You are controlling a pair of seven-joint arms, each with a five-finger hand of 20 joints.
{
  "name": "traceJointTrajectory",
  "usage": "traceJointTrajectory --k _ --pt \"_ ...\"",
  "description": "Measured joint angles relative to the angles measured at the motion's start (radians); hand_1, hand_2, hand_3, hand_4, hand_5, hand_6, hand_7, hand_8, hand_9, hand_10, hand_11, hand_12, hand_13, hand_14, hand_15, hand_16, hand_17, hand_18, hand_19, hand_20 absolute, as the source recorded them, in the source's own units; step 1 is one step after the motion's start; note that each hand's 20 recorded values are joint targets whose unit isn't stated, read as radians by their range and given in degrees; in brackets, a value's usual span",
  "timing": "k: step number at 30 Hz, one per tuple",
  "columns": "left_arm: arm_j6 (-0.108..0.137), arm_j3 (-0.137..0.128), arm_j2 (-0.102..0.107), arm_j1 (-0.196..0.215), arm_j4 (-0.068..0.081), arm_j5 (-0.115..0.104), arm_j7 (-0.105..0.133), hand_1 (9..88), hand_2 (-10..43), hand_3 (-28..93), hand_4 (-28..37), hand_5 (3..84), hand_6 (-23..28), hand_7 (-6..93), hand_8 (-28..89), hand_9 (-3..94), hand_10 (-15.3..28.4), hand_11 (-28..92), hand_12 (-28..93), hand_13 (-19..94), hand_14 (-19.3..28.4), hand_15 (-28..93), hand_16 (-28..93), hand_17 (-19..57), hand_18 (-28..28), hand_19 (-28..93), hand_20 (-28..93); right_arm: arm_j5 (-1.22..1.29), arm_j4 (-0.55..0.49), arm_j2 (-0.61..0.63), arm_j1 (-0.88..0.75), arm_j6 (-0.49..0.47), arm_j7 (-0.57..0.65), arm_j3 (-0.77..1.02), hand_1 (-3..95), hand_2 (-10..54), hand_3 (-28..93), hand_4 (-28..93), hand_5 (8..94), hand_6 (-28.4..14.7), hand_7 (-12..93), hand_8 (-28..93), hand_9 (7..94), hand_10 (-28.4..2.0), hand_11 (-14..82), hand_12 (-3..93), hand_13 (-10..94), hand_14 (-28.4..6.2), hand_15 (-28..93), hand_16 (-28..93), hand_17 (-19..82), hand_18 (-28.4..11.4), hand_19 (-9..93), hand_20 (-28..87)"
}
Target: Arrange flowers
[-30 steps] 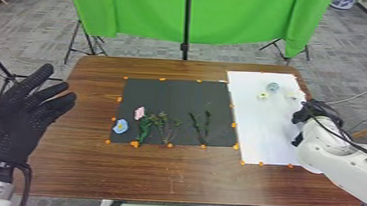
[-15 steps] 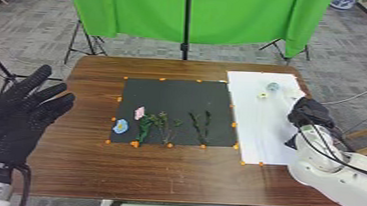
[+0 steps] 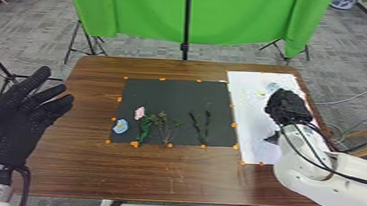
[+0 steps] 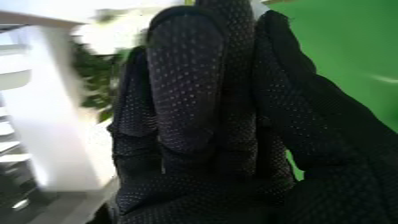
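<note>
My left hand (image 3: 19, 119) is held open left of the black sheet (image 3: 175, 98). Over the white sheet (image 3: 254, 126) on the right is my right hand (image 3: 288, 106), near the pale blue flower (image 3: 272, 87) and a pale yellow flower (image 3: 255, 95). In the right wrist view my right hand (image 4: 187, 90) has its fingers extended close together. On the black sheet lie a blue flower (image 3: 120, 126), a pink flower (image 3: 139, 113), green leafy stems (image 3: 145, 128) and two thin dark stems (image 3: 200, 127).
Orange tabs pin the sheets to the brown table (image 3: 141, 174). Behind the table's far edge hang a green cloth (image 3: 148, 14) and a black stand pole (image 3: 186, 26). A cable runs along my right arm.
My right hand has moved left from the white sheet's right edge to over the sheet. My left hand has barely moved, and the flowers on the black sheet are unchanged.
</note>
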Motion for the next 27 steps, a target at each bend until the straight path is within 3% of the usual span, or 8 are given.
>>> traceJointTrajectory --k 9,12,19,21,27 --pt "-0.021 -0.004 0.012 -0.055 0.001 0.013 -0.035 22.2 8.1 75 -27.0 28.3 6.3 16.4 -11 26.4 20.3 27 12 20 27.7 50 -9 -9.2 28.4 57 22 0.102 0.035 -0.243 0.158 0.001 -0.085 -0.134 55.2 -9.5 71 -28 84.1 3.1 20 2 93.7 -5.5 13.7 27.7 85 -2.4 55 20 37 -16.1 91 7" --pt "-0.035 -0.001 0.032 -0.096 0.008 0.015 -0.045 22.2 8.1 75 -27.0 28.2 6.3 16.5 -11 26.4 20.3 27 12 20 27.7 50 -9 -9.2 28.4 57 22 0.114 0.062 -0.341 0.194 0.002 -0.088 -0.165 55.1 -9.5 71 -28 83.9 3.2 20 2 93.7 -5.5 13.7 27.6 85 -2.4 55 20 37 -16.1 91 7" --pt "-0.053 0.025 0.113 -0.184 0.036 0.013 -0.044 22.1 8.1 75 -27.0 28.3 6.3 16.5 -11 26.4 20.3 27 12 20 27.8 49 -9 -9.2 28.4 57 22 0.160 0.112 -0.520 0.287 0.007 -0.103 -0.271 54.7 -9.5 72 -28 83.4 3.3 21 2 93.7 -5.4 13.7 27.7 85 -2.5 56 20 36 -16.2 90 7" --pt "-0.059 0.026 0.122 -0.194 0.040 0.013 -0.043 22.1 8.1 75 -27.0 28.3 6.4 16.4 -11 26.4 20.3 27 12 20 27.8 49 -9 -9.2 28.4 57 22 0.166 0.124 -0.557 0.308 0.010 -0.103 -0.297 54.7 -9.5 72 -28 83.4 3.4 21 2 93.7 -5.5 13.9 27.8 85 -2.6 56 20 36 -16.2 90 7" --pt "-0.070 0.025 0.123 -0.193 0.044 0.013 -0.038 22.2 8.1 75 -26.9 28.3 6.4 16.4 -11 26.4 20.3 27 12 20 27.8 49 -9 -9.1 28.4 57 23 0.186 0.161 -0.638 0.342 0.007 -0.104 -0.334 54.3 -9.5 72 -28 82.8 3.6 20 1 93.7 -5.7 14.9 27.5 85 -2.6 56 20 36 -16.3 90 8"
